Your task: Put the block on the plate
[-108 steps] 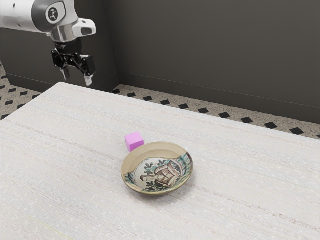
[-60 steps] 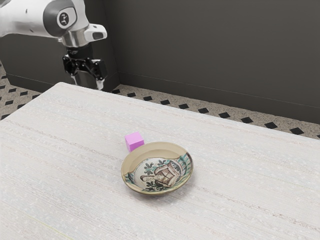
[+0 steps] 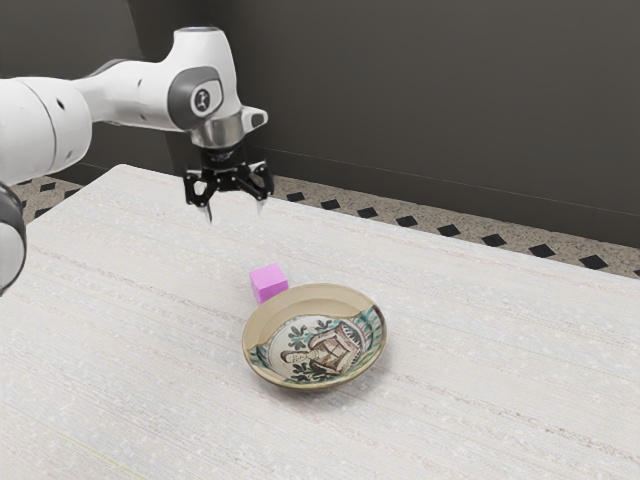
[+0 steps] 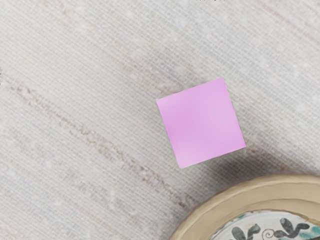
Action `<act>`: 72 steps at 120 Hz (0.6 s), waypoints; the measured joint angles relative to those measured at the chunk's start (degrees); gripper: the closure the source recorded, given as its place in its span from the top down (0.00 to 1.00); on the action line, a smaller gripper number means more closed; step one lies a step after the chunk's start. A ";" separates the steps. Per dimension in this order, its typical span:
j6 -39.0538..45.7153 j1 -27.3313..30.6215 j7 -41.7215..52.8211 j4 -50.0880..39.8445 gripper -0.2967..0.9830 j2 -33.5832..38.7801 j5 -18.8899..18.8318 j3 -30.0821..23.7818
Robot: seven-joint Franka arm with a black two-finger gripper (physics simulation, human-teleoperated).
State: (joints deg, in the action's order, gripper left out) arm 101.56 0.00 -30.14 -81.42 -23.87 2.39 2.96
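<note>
One smooth, lilac-pink block (image 4: 201, 123) sits flat on the pale table (image 3: 480, 400), just beside the painted plate (image 3: 312, 298), seemingly a sliver apart; above, the gripper (image 3: 235, 211) hangs with fingers spread.

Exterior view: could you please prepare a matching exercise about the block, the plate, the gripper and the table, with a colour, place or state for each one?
1. block
2. plate
3. gripper
4. table

A. open, held up in the air
B. whitish, underneath the plate
C. plain pink all over
D. painted inside with dark leaves

Right pairs: 1-C, 2-D, 3-A, 4-B
</note>
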 joint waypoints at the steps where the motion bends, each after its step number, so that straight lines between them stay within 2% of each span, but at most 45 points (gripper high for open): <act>1: 0.11 0.04 -0.45 0.01 0.77 -0.17 0.04 0.02; 18: 2.26 0.17 -7.30 0.25 0.77 -2.98 0.43 0.07; 36: 3.46 0.12 -14.26 6.88 0.77 -9.38 0.43 0.41; 72: 8.33 -0.59 -23.54 7.44 0.77 -14.97 0.24 1.53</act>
State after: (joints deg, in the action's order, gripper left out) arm 109.88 -0.59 -53.68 -73.98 -38.83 2.63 4.49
